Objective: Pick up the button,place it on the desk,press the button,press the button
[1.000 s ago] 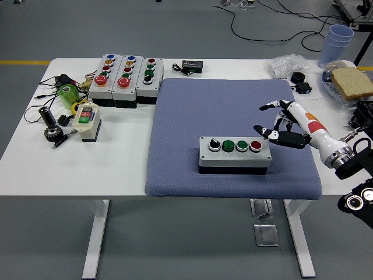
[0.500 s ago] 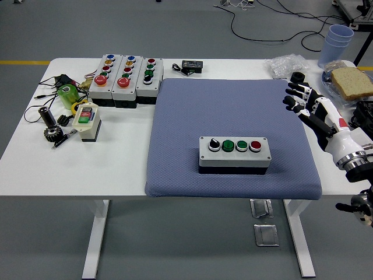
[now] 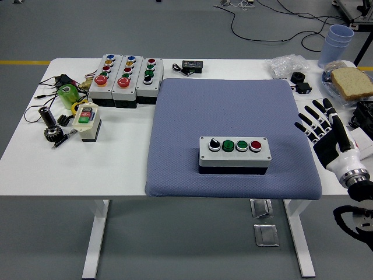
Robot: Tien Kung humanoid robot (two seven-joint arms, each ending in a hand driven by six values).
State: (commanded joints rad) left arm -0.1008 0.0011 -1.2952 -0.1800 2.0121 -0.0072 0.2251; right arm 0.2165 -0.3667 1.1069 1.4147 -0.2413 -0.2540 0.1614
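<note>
Now hovered, right hand (image 3: 323,131) beside the mat's (image 3: 230,111) right edge, fingers (image 3: 307,124) spread and empty. Sat apart on that mat, button box (image 3: 234,154), untouched on the counter (image 3: 70,169).

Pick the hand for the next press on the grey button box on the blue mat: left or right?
Right. The right hand hovers open at the mat's right edge, beside the button box. No left arm is in view.

Bare blue mat (image 3: 227,108) surrounds the button box (image 3: 234,154); clutter crowds the table's (image 3: 35,157) far corners.
</note>
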